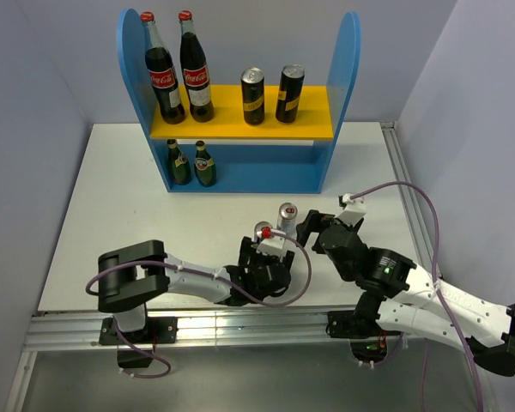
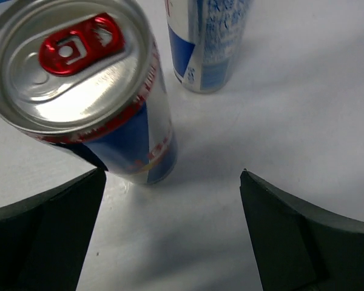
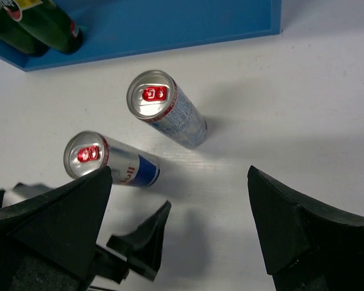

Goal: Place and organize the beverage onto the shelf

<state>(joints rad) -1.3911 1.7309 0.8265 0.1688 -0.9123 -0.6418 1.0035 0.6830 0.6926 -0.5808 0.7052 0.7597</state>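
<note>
While left pincer (image 2: 173, 179) gapes wide, slim can (image 2: 79, 79) stands just ahead, seemingly untouched; right pincer (image 3: 179, 176) wide too.

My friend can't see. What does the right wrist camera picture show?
Two slim silver cans with red tabs stand apart on the white table, just ahead of the open right end effector. Behind them, the blue shelf base holds two green bottles.
</note>
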